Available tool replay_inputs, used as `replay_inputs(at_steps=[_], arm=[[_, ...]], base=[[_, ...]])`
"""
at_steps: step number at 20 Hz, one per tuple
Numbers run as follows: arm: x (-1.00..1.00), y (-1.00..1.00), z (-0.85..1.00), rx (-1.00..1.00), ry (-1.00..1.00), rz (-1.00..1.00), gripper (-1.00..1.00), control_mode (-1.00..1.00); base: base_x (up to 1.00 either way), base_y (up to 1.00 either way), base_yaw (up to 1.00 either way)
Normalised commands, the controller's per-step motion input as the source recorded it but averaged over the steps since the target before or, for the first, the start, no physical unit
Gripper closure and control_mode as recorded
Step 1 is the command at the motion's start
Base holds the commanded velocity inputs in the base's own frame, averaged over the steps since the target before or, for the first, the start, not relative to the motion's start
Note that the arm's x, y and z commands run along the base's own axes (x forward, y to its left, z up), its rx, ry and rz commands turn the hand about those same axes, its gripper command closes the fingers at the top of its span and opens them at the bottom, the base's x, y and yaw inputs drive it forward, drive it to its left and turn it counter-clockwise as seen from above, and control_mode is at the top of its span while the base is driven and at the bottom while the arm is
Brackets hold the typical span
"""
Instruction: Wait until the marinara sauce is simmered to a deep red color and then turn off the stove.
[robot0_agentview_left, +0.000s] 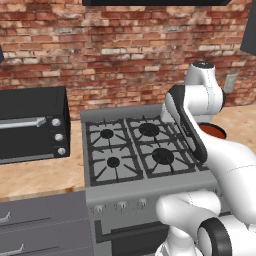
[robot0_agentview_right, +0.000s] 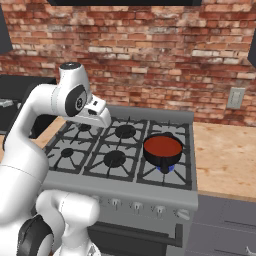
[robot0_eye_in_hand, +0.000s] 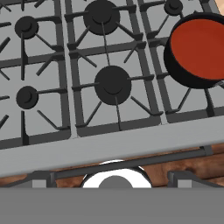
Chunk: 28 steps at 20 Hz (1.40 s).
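Simmering marinara sauce in pan on stove, blue flame beneath; gripper spread wide above

The white arm is folded upward, elbow raised high and forearm angled down. The tool is held pointing downward, its jaws spread wide with nothing between them.

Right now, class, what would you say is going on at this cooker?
A white robot arm hangs over the stove with its gripper open and holding nothing. On the front right burner sits a small black frying pan of marinara sauce, red and smooth, with a blue flame showing under it, so the burner is lit. The front knobs are untouched. A black toaster oven stands on the counter to the stove's left.
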Motion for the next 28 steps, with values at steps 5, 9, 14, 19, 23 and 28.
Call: replay_inputs(at_steps=[5, 9, 14, 19, 23, 28], arm=[[-0.02, 0.00, -0.03, 0.00, 0.00, 0.00, -1.00, -1.00], [-0.26, -0.20, -0.24, 0.03, 0.01, 0.00, -1.00, -1.00], [-0.50, -0.51, -0.39, 0.09, 0.00, -0.01, -1.00, -1.00], [-0.71, -0.73, -0.53, 0.13, -0.03, 0.00, -1.00, -1.00], [-0.62, -0.69, -0.50, 0.11, -0.03, 0.00, -1.00, -1.00], [-0.38, -0.63, -0.52, 0.04, 0.00, 0.00, -1.00, -1.00]], base=[[0.00, 0.00, 0.00], [0.00, 0.00, 0.00], [0.00, 0.00, 0.00], [0.00, 0.00, 0.00], [0.00, 0.00, 0.00], [0.00, 0.00, 0.00]])
